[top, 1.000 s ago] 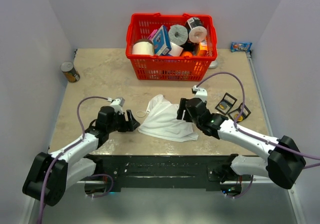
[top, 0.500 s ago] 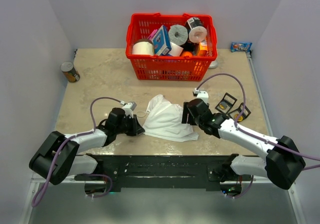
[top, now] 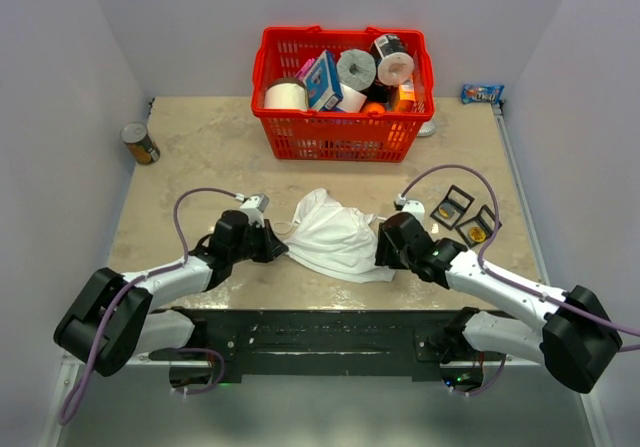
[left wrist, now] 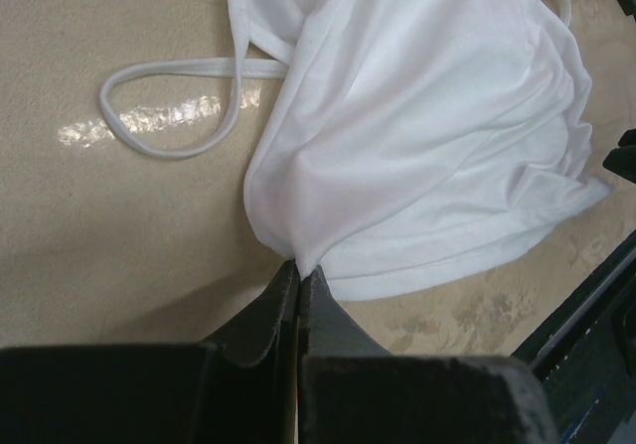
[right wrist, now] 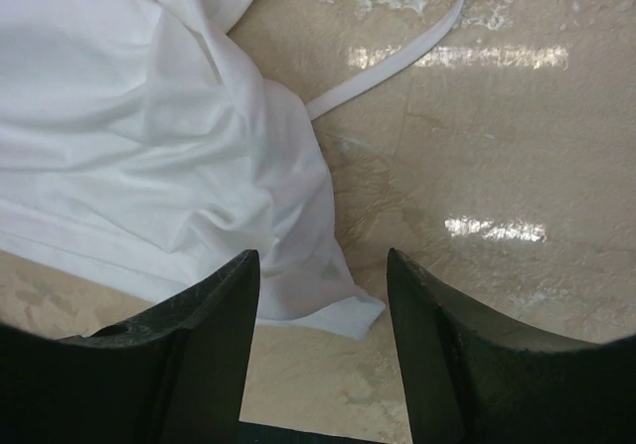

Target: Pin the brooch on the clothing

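Observation:
The clothing [top: 335, 237], a crumpled white T-shirt, lies at the table's near middle. My left gripper [top: 281, 248] is shut on a pinched fold of its left edge; in the left wrist view the jaws [left wrist: 299, 267] meet on the cloth [left wrist: 427, 116]. My right gripper [top: 386, 253] stands open at the shirt's right side. In the right wrist view its fingers [right wrist: 323, 265] straddle the shirt's lower corner [right wrist: 343, 310] without touching it. The brooch [top: 443, 211] shows as a small orange-gold spot in a black square holder, right of the shirt. A like spot [top: 478, 234] sits in a second holder.
A red basket [top: 285, 137] full of paper rolls and boxes stands at the back middle. A tin can [top: 140, 143] is at the far left, a blue packet [top: 481, 94] at the far right. The black rail [top: 320, 335] runs along the near edge.
My left gripper reached the shirt's left edge and shut on a fold of it. My right gripper dropped toward the near right corner and its fingers narrowed a little.

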